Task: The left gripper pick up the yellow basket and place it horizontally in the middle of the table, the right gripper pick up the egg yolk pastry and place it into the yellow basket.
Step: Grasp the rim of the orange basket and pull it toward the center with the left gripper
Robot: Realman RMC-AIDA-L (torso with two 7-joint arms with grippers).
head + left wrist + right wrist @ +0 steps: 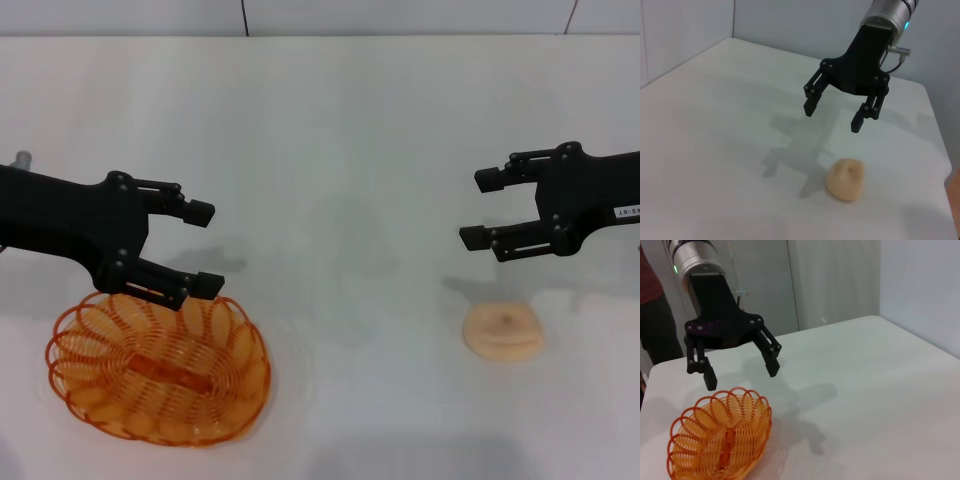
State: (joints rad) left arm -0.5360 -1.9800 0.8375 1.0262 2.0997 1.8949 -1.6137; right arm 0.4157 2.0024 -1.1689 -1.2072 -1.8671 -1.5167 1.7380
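Note:
The yellow basket [245, 350] stands on the white table [330, 150] at the front left and is empty. My left gripper [207, 248] is open and hovers just above the basket's far rim, its lower finger over the rim and holding nothing. The right wrist view shows this gripper [741, 376] open above the basket [755, 410]. The egg yolk pastry [503, 331] lies on the table at the front right. My right gripper [474, 209] is open and empty, a little above and behind the pastry. It also shows in the left wrist view [832, 118] above the pastry [846, 179].
The table's far edge meets a pale panelled wall [400, 15]. A person in a dark red shirt [650, 300] stands beyond the table's left end in the right wrist view. White table surface lies between basket and pastry.

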